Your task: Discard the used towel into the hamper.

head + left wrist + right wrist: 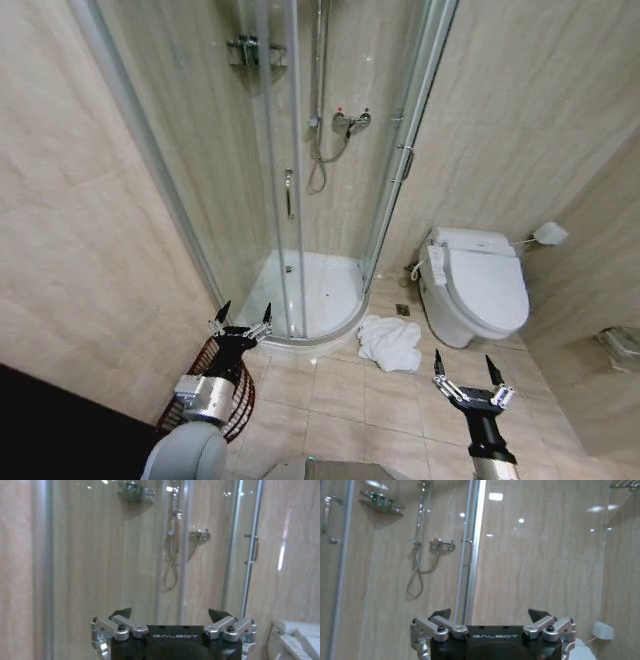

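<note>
My fingers are spread wide on both the left gripper and right gripper, holding nothing. The towel lies crumpled on the floor tiles between shower and toilet, with the hamper beneath my left arm. It looks soft, light and floppy; I'd pinch a raised fold.

A curved glass shower enclosure stood in the corner, with a mixer tap and a hanging hose on its wall. Beside it sat a white toilet, lid shut, on the beige tiled floor
</note>
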`<state>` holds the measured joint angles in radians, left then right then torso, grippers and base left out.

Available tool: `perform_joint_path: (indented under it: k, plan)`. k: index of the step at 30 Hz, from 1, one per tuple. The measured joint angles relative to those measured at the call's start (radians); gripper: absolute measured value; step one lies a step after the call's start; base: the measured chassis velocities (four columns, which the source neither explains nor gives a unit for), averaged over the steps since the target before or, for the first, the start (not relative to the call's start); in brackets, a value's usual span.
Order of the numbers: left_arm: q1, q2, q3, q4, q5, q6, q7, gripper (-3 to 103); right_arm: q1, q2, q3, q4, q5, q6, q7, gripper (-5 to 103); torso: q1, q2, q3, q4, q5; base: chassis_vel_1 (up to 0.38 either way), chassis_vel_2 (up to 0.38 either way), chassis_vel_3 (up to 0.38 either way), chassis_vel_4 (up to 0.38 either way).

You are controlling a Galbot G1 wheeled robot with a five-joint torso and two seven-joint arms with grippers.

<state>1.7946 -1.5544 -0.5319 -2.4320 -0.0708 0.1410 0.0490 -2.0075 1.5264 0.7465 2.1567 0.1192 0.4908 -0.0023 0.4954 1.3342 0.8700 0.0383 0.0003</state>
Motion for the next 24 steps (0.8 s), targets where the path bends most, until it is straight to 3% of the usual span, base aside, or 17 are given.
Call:
perform_joint_path:
  k: [2, 4, 7, 10, 11, 15, 16, 24]
  plan:
    - [0.0, 0.0, 0.0, 0.0, 0.0, 0.0, 0.0, 100, 0.0, 0.0, 0.0, 0.0, 0.0, 0.0, 0.0, 100, 0.0, 0.0, 0.0, 0.0001, 0.0004, -0.208, -0.148, 0.136, 0.182]
    - [0.0, 0.0, 0.0, 0.0, 0.0, 0.0, 0.0, 100, 0.0, 0.0, 0.0, 0.0, 0.0, 0.0, 0.0, 100, -0.001, 0.0, 0.0, 0.0, -0.0018, -0.169, -0.16, 0.181, 0.159]
    - [0.0, 0.0, 0.0, 0.0, 0.0, 0.0, 0.0, 100, 0.0, 0.0, 0.0, 0.0, 0.0, 0.0, 0.0, 100, 0.0, 0.0, 0.0, 0.0001, 0.0006, -0.142, -0.166, 0.187, 0.194]
    - [0.0, 0.0, 0.0, 0.0, 0.0, 0.0, 0.0, 100, 0.0, 0.0, 0.0, 0.0, 0.0, 0.0, 0.0, 100, -0.001, 0.0, 0.0, 0.0, -0.0017, -0.232, -0.229, 0.205, 0.219]
    - [0.0, 0.0, 0.0, 0.0, 0.0, 0.0, 0.0, 100, 0.0, 0.0, 0.0, 0.0, 0.0, 0.0, 0.0, 100, 0.0, 0.0, 0.0, 0.0002, 0.0003, -0.264, -0.24, 0.226, 0.282]
    - [0.0, 0.0, 0.0, 0.0, 0.0, 0.0, 0.0, 100, 0.0, 0.0, 0.0, 0.0, 0.0, 0.0, 0.0, 100, -0.001, 0.0, 0.0, 0.0, -0.0013, -0.295, -0.262, 0.243, 0.272]
    - [0.0, 0.0, 0.0, 0.0, 0.0, 0.0, 0.0, 100, 0.0, 0.0, 0.0, 0.0, 0.0, 0.0, 0.0, 100, -0.001, 0.0, 0.0, 0.0002, 0.0005, -0.312, -0.276, 0.287, 0.291]
    - [0.0, -0.001, 0.0, 0.0, 0.0, 0.0, 0.001, 100, 0.0, 0.0, 0.0, 0.0, 0.0, 0.0, 0.0, 100, 0.0, 0.0, 0.0, 0.0002, 0.0, -0.156, -0.16, 0.168, 0.126]
